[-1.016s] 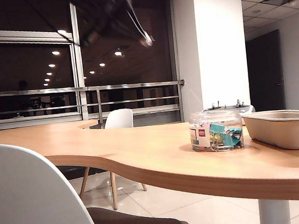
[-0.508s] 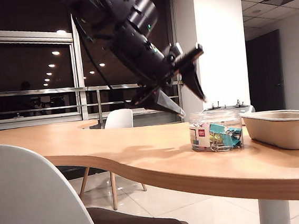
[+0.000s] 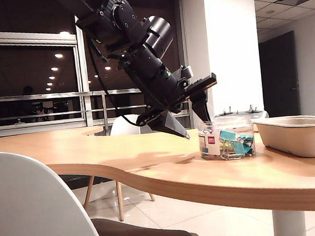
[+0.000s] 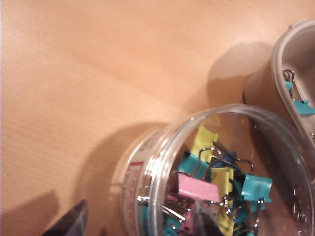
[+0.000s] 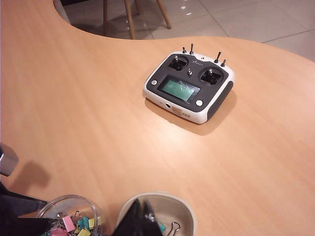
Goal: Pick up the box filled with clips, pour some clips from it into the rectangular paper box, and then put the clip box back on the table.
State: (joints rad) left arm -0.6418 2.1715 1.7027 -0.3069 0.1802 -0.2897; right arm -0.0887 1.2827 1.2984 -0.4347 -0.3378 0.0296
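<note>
Two end effectors logged, one view at a time. Exterior view: the left end effector [image 3: 193,112] hangs at the jar's left, fingers spread wide and empty, one dark finger reaching the far-left shoulder of the box filled with clips [image 3: 227,138], the other pointing down short of its near-left side; contact cannot be confirmed. The jar stands upright on the bench [image 3: 151,163], vertical axis, with the rectangular paper box [image 3: 298,133] just to its right, near but apart. Left wrist view: the jar's open mouth [image 4: 221,172] lies directly ahead, the clips [image 4: 211,184] showing teal, yellow and pink inside; one dark fingertip [image 4: 66,223] sits just outside the jar wall; the tray rim [image 4: 290,73] is close beyond, a teal clip already in it. Right wrist view: the right end effector [image 5: 134,219] is closed and empty, above the tray's near end [image 5: 184,211]; a white controller [image 5: 189,86] lies farther off. Judgement: the left arm is nearer; the jar must enter its gap.
</note>
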